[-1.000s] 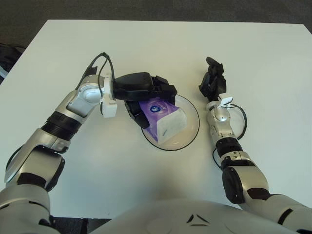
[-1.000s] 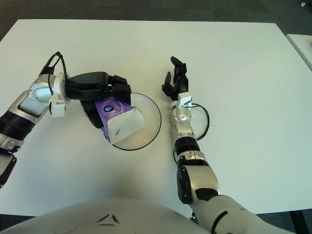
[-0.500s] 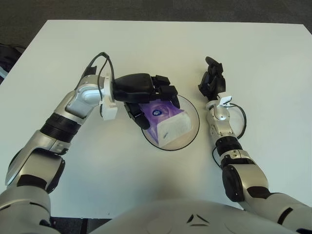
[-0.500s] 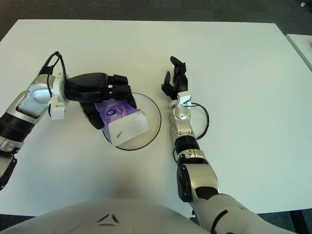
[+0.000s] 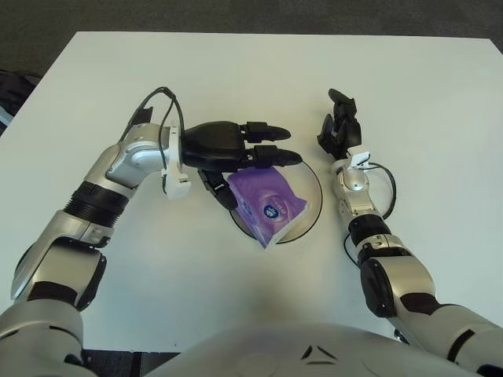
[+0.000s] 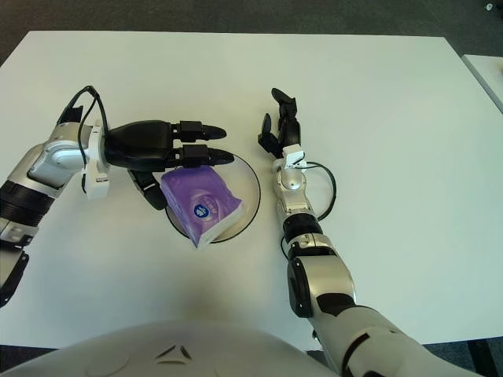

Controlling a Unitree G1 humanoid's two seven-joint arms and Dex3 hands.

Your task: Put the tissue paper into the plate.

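White and wide, the table (image 5: 236,71) fills nearly the whole scene, with dark floor showing past its far edge and corners. Across its near half reach the robot's two silver-and-black arms, one from each side.

On the left, the left hand (image 5: 228,149) sits at the rim of the plate, palm just outside the dish, to its upper left. Its fingers (image 5: 271,155) are stretched out straight and spread apart, pointing toward the right across the plate's far side, and they grip nothing; the thumb hangs lower, at the plate's left edge. A black cable loops up from the wrist behind it.

On the right, the right hand (image 5: 339,129) is held upright on the table just to the right of the plate, clear of the rim. Whether its dark fingers are together or apart cannot be told. A thin cable curls beside the forearm below it.

Between the two hands lies the plate (image 5: 312,206), a shallow transparent dish with a dark rim, flat on the table. Inside it rests the tissue paper (image 5: 267,203), a soft purple pack with a small round blue-and-white label near its lower end. The pack lies tilted, its upper part tucked just beneath the left hand's outstretched fingers and its paler lower corner reaching to the plate's near rim, slightly overhanging it. Nothing else lies in the dish.
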